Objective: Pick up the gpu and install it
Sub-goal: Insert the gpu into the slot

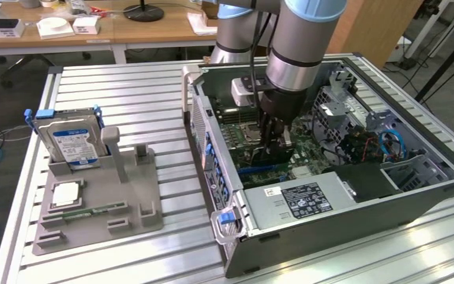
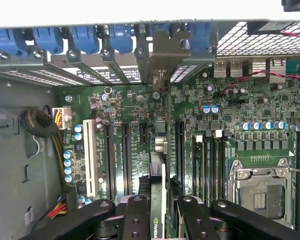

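My gripper point(image 1: 276, 142) reaches down into the open computer case point(image 1: 235, 248), above the motherboard point(image 1: 239, 121). In the wrist view the gripper point(image 2: 162, 202) is shut on the gpu point(image 2: 159, 165), a thin card seen edge-on between the black fingers point(image 2: 137, 212). The card stands upright, in line with a long black expansion slot point(image 2: 179, 145) and close beside it. Its pale metal end bracket point(image 2: 160, 75) sits against the case's rear slot openings. In the exterior view the arm hides most of the gpu point(image 1: 284, 143). I cannot tell whether the card is seated in the slot.
Blue slot latches point(image 2: 85, 37) line the case's rear wall. A CPU socket point(image 2: 257, 192) and memory slots point(image 2: 212, 160) lie beside the card. Cable bundles point(image 2: 40, 125) sit near the case floor. At the exterior view's left, a grey holder point(image 1: 132, 195) carries a hard drive point(image 1: 73, 142) and a memory stick point(image 1: 93, 211).
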You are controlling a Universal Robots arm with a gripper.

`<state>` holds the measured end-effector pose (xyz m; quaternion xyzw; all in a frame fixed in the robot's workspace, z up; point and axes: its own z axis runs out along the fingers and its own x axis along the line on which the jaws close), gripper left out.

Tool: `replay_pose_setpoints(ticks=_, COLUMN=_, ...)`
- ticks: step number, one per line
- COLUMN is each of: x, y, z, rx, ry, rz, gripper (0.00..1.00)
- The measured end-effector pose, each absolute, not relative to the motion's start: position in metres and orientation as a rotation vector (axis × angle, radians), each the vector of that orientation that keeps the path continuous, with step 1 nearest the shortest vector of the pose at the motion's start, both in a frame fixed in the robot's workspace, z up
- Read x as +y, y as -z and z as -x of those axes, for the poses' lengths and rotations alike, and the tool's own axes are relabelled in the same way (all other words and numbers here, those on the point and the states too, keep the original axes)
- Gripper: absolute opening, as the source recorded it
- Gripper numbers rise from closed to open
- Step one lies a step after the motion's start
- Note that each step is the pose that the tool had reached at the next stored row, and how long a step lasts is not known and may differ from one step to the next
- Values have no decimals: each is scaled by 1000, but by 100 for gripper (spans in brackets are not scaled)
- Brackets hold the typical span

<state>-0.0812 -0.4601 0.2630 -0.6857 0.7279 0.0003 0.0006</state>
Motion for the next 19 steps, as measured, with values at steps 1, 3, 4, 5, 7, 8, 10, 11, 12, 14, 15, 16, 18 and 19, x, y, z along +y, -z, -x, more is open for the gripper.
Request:
replay_pose_setpoints(ticks=1, x=-460, y=-263, z=81, rx=2286, ry=-1, rz=2153, gripper=26)
replay_pose_setpoints(ticks=3, x=-460, y=-262, z=81, rx=2285, ry=0, rz=2153, gripper=26)
replay_pose_setpoints(ticks=4, x=-460, y=-261, z=81, rx=2285, ry=1, rz=2153, gripper=26)
replay_pose_setpoints(ticks=5, x=-460, y=-261, z=81, rx=2284, ry=2, rz=2152, gripper=26)
replay_pose_setpoints(ticks=7, x=-460, y=-259, z=82, rx=2284, ry=4, rz=2151, gripper=26)
replay_pose_setpoints(ticks=8, x=-460, y=-259, z=82, rx=2283, ry=5, rz=2151, gripper=26)
replay_pose_setpoints(ticks=10, x=-460, y=-257, z=84, rx=2281, ry=9, rz=2149, gripper=26)
replay_pose_setpoints(ticks=11, x=-460, y=-257, z=84, rx=2280, ry=11, rz=2148, gripper=26)
replay_pose_setpoints(ticks=12, x=-460, y=-256, z=85, rx=2279, ry=12, rz=2147, gripper=26)
replay_pose_setpoints(ticks=14, x=-460, y=-254, z=86, rx=2277, ry=17, rz=2145, gripper=26)
replay_pose_setpoints(ticks=15, x=-460, y=-253, z=86, rx=2276, ry=18, rz=2145, gripper=26)
replay_pose_setpoints(ticks=16, x=-460, y=-252, z=86, rx=2275, ry=20, rz=2144, gripper=26)
replay_pose_setpoints(ticks=18, x=-460, y=-251, z=86, rx=2275, ry=22, rz=2144, gripper=26)
replay_pose_setpoints(ticks=19, x=-460, y=-251, z=86, rx=2274, ry=23, rz=2143, gripper=26)
